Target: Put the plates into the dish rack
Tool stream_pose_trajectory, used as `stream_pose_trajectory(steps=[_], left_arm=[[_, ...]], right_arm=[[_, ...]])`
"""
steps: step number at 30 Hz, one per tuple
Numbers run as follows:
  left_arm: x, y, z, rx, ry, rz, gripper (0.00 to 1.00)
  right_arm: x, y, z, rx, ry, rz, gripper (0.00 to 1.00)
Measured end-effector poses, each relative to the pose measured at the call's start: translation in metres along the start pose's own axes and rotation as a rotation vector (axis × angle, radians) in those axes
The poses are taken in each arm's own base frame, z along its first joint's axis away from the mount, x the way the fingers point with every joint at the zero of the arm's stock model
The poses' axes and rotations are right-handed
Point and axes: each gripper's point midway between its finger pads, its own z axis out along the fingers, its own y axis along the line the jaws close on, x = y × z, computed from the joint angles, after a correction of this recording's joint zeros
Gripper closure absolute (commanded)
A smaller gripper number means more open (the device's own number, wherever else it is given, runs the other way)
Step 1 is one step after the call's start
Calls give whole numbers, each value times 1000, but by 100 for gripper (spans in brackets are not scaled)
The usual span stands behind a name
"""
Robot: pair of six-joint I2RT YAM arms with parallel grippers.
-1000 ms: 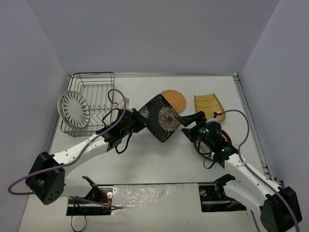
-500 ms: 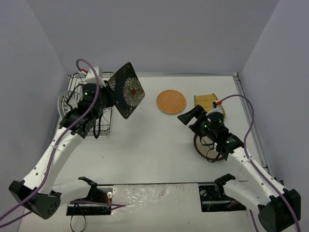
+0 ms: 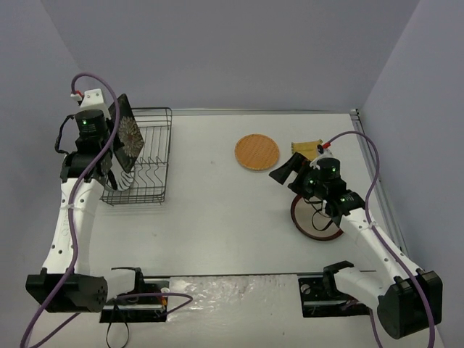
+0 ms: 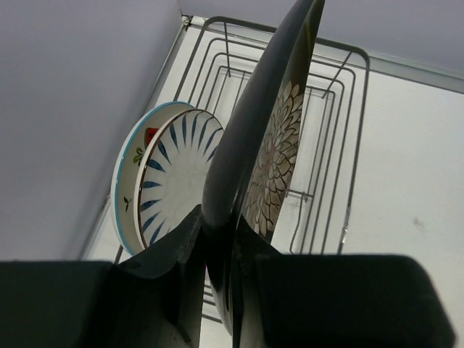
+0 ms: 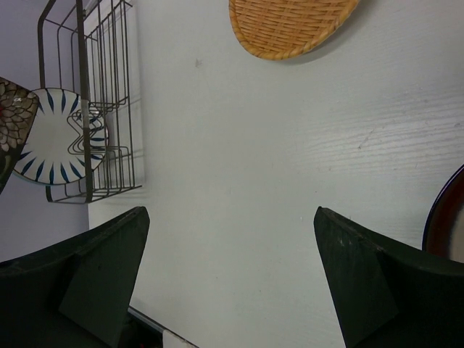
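- At the table's 10 o'clock corner, we see the left gripper (image 4: 221,297) raised, its jaws narrowed onto the lower edge of the dark patterned square plate (image 3: 129,138), one finger on each face.
- That plate stands almost on edge, tilted, over the left half of the dish rack (image 3: 170,145). We cannot tell whether it touches the wires.
- Inside the rack, at 9 o'clock from the held plate in the left wrist view, the white plate with dark radial stripes (image 4: 181,174) leans upright. The watermelon plate (image 4: 130,163) stands just behind it against the left side.
- The orange round plate (image 3: 257,152) lies flat at the table's 1 o'clock, well apart from the rack.
- The right gripper (image 5: 228,275) hovers at 5 o'clock from the orange plate, with its fingers spread wide and nothing between them.
- The yellow-green striped oblong plate (image 3: 308,147) lies flat just beyond the right gripper at its 1 o'clock, partly hidden by it.
- The dark-red-rimmed cream plate (image 3: 296,215) lies flat at the table's 3 o'clock, partly under the right arm.
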Motion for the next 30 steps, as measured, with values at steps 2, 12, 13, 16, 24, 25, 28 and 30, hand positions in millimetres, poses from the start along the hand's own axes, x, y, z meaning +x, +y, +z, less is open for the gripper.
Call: stream_pose_trajectory(steps=[2, 12, 13, 16, 24, 25, 28, 30], left_arm=[[10, 4, 14, -17, 8, 27, 100], [43, 36, 66, -118, 0, 67, 100], [44, 38, 68, -126, -8, 68, 100], [45, 41, 74, -137, -39, 64, 100], [70, 38, 89, -119, -57, 62, 100], [76, 38, 91, -118, -51, 63, 100], [92, 37, 94, -110, -31, 67, 100], [99, 35, 96, -99, -30, 65, 100]], right_arm=[[0, -2, 0, -3, 10, -6, 6], [3, -5, 0, -30, 52, -40, 6], [3, -6, 1, -31, 56, -42, 6], [4, -8, 2, -32, 69, -44, 6], [4, -11, 3, -35, 82, -47, 6], [4, -11, 3, -36, 82, -47, 6], [3, -12, 2, -37, 81, -45, 6], [2, -13, 1, -36, 76, -43, 6]])
